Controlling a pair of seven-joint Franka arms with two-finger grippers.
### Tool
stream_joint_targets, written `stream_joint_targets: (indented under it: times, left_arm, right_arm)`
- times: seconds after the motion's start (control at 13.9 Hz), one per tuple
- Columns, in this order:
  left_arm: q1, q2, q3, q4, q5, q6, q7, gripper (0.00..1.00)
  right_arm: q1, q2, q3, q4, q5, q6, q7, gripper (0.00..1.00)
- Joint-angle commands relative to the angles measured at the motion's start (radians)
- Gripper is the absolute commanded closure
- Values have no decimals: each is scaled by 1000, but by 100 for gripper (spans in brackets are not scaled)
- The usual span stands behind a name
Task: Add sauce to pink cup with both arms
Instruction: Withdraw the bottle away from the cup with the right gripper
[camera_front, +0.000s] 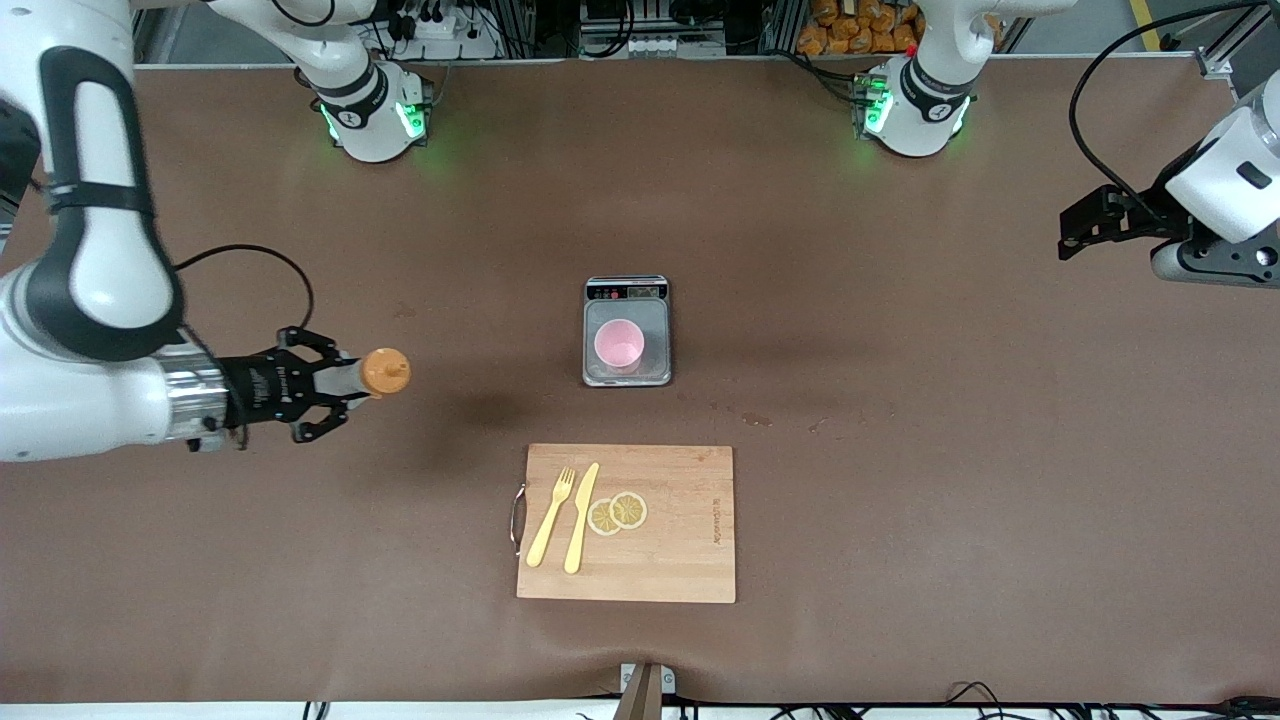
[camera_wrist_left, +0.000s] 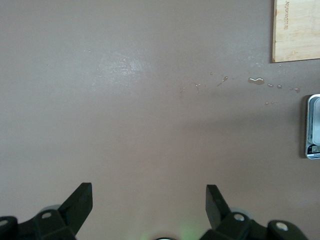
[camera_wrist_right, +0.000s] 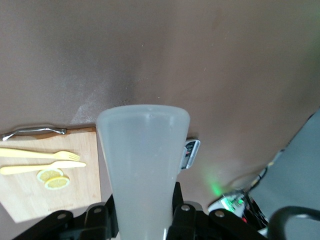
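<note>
Right claw (camera_front: 345, 385) clamped on sauce (camera_front: 372, 374), held sideways over table's right-arm end, being carried. Pink cup (camera_front: 619, 345) on scale (camera_front: 627, 373) mid-table, prob. for weighing. Left claw (camera_front: 1075, 228) apart, waiting over left-arm edge.

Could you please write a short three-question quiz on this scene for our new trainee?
1. True or false: the pink cup stands on the cutting board.
2. What does the right pincer hold?
3. Which lies nearer the front camera: A) the scale, B) the fork?

Key
1. False: it stands on the scale.
2. The sauce bottle, held in the air toward the right arm's end of the table; the left pincer waits open at its own end.
3. B.
</note>
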Motion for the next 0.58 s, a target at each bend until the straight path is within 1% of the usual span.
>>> stream_joint_targets:
  times: [0.0, 0.22, 0.51]
  left_arm:
    - [1, -3, 0, 1, -7, 1, 1, 0]
    - [1, -3, 0, 1, -7, 1, 1, 0]
    - [1, -3, 0, 1, -6, -1, 1, 0]
  right_arm:
    - [-123, 7, 17, -30, 92, -57, -149, 100]
    - [-224, 56, 17, -47, 131, -104, -313, 100]
    - [-341, 157, 17, -46, 218, -168, -463, 100]
